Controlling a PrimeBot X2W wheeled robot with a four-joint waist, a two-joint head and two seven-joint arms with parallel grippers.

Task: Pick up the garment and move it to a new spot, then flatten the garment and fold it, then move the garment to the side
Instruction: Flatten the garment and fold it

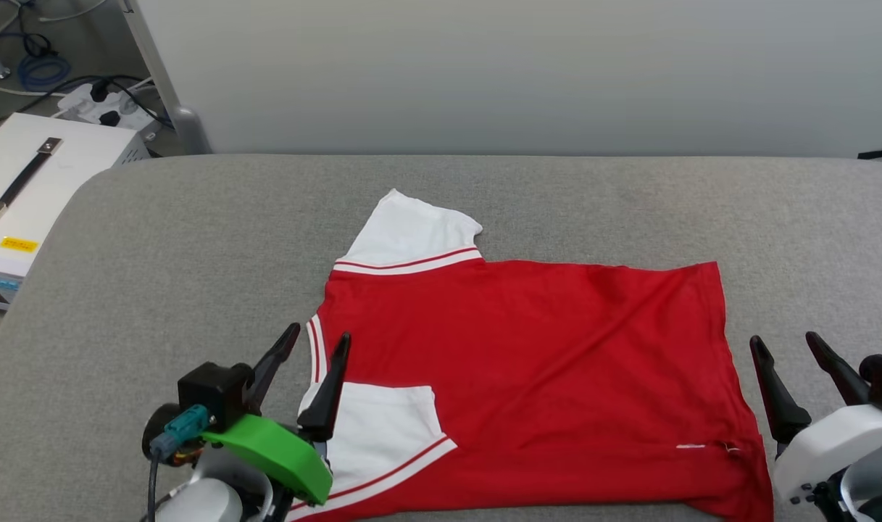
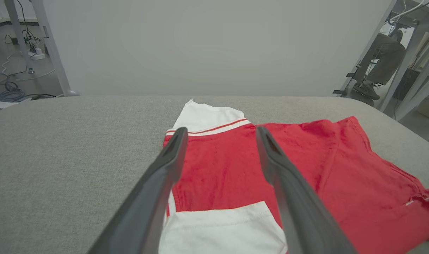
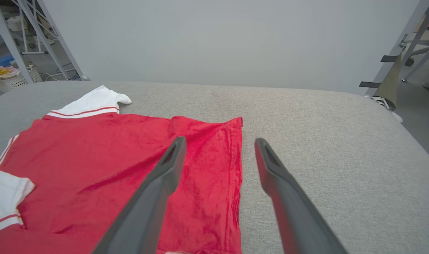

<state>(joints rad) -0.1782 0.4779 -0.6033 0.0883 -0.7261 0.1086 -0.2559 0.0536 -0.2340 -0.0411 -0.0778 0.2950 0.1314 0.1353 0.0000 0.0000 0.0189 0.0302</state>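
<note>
Surface (image 1: 158, 239): grey, padded, fabric-covered, rounded corners, spans the whole head view, pale wall panel (image 1: 520, 72) behind it.

Garment (image 1: 527, 362) lies spread on it, centre to right, close to my near edge. It is turned sideways: neck end toward my left, hem toward my right. Body is bright red, mostly flat, with a few soft diagonal creases and some bunching at the near hem corner. Far sleeve (image 1: 412, 232) is white, stretched out away from me, with red-and-white striped trim where it joins the body. Near sleeve (image 1: 383, 428) is white too, folded in on top of the red body, with a striped band along its edge. Striped trim also runs along the neck edge, by my left fingers. Small white tag (image 1: 691, 446) sits near the hem.

My left gripper (image 1: 319, 337) is at the neck end, fingers spread wide, nothing between them. In the left wrist view the two fingers straddle the red shoulder area above the folded sleeve. Can't tell if the tips touch the cloth.

My right gripper (image 1: 784, 341) is just beside the hem, over bare grey surface, fingers also spread wide and empty. In the right wrist view the hem edge shows between the two fingers.

White box (image 1: 27, 181) with a black strap handle sits off the left side of the surface. Power strip (image 1: 107, 109) and cables are on the floor behind it. Person's leg (image 2: 383, 60) shows far right in the left wrist view.
</note>
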